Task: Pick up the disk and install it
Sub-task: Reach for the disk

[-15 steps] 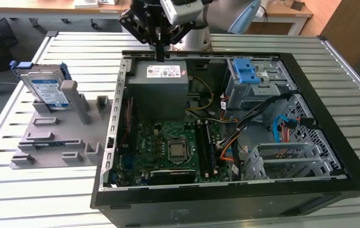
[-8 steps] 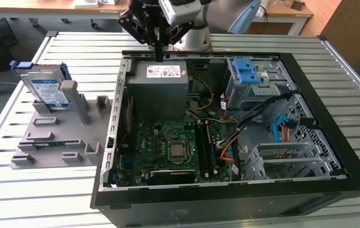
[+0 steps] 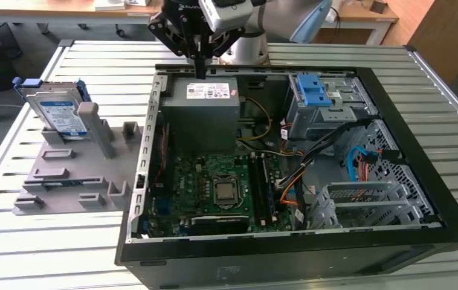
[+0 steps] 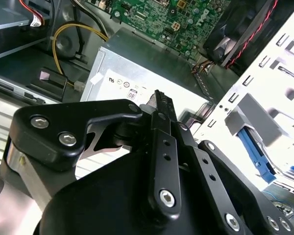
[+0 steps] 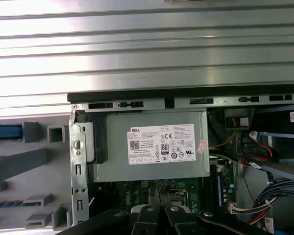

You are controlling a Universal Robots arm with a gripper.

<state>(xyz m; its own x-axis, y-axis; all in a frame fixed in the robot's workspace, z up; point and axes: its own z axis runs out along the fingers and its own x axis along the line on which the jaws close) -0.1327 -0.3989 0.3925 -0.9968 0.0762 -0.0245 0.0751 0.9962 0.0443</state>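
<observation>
The disk (image 3: 57, 112), a silver drive with a white-and-blue label and blue carrier frame, stands on edge in the grey fixture (image 3: 67, 175) at the exterior view's left, outside the open computer case (image 3: 293, 254). Its blue edge (image 5: 5, 132) shows in the first wrist view. My gripper (image 3: 200, 71) hangs over the case's far edge, just above the grey power-supply box (image 3: 205, 109), well to the right of the disk in the exterior view. Its black fingers (image 5: 161, 198) are shut together with nothing between them. The fingertips (image 4: 159, 98) point at the power supply's sticker.
Inside the case lie the motherboard (image 3: 221, 187), loose cables (image 3: 293, 175), and a drive cage with a bright blue latch (image 3: 318, 90) at the far right. The case and fixture rest on a slatted metal table (image 3: 43, 260).
</observation>
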